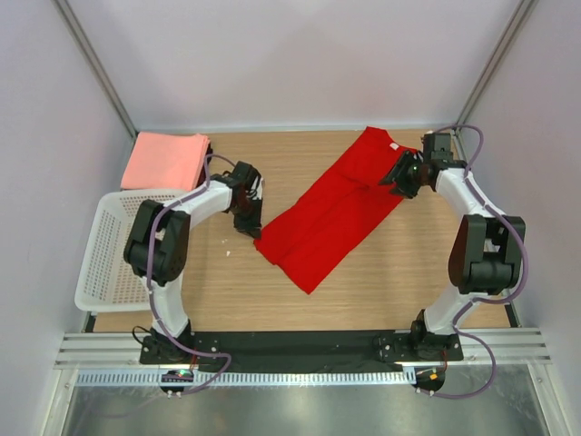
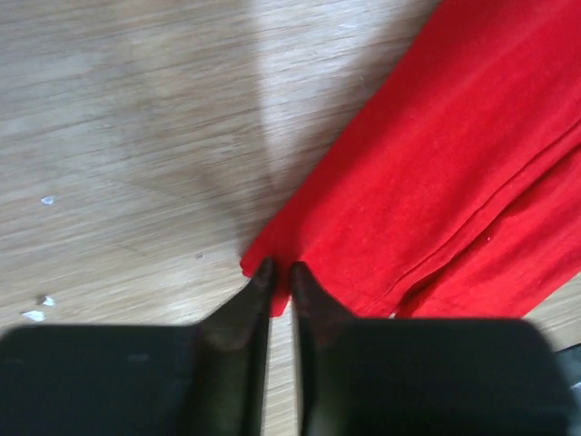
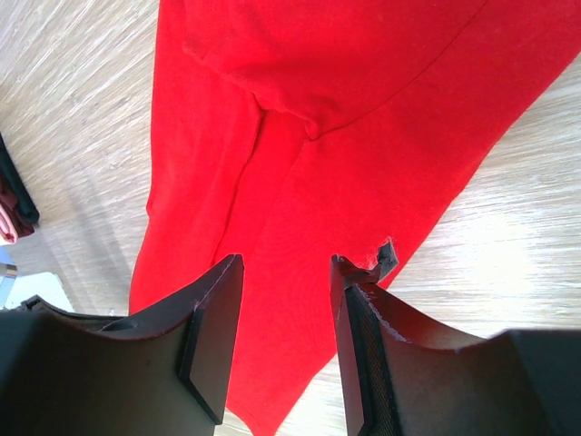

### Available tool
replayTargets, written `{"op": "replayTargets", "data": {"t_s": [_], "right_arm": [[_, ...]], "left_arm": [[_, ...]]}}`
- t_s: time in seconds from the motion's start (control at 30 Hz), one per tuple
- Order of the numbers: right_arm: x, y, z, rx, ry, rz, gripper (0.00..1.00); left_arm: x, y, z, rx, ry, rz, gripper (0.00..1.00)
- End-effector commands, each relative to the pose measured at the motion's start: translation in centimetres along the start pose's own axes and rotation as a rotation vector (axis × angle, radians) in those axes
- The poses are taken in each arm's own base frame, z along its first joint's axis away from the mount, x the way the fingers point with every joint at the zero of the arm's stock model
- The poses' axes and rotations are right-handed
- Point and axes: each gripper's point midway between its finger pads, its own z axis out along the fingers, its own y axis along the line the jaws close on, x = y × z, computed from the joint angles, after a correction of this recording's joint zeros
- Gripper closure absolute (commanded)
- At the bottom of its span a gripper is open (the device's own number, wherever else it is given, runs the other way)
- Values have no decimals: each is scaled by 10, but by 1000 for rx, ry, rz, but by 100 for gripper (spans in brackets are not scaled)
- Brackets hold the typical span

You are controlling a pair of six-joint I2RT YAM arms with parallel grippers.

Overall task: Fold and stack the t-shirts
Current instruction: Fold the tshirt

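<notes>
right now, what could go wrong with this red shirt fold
1. The left gripper has its jaws almost closed right at the corner of the red t-shirt; so thin a bite may slip off or catch only one layer.
2. The right gripper hangs open over the collar end, holding nothing; a pull from the left could drag the whole shirt and spoil the lengthwise fold.
</notes>
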Motion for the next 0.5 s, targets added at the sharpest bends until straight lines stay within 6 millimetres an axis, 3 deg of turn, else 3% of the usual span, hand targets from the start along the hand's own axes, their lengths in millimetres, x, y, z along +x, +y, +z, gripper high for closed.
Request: {"op": "replayTargets", "data": {"t_s": [0.0,0.03,0.07,0.3,0.33,0.47], "right_arm": [[-14,8,-17,-36,-62,-12,51],[-14,5,-18,-29,-62,-8,53],[-15,0,-18,-15,-67,1,53],[-30,-29,-13,92,-104,35,53],[-31,-31,-10,95,-104,35,52],[-37,-30,10,38,-112,57,50]], "left_arm": [[3,-6,-1,33,5,8,92],[7,-6,0,33,11,-4,100],[7,-8,-6,34,-6,-18,100],[65,-2,4,-31,45,-157,100],[80,1,8,-50,69,-174,100],[100,-8,7,-57,80,-160,96]]}}
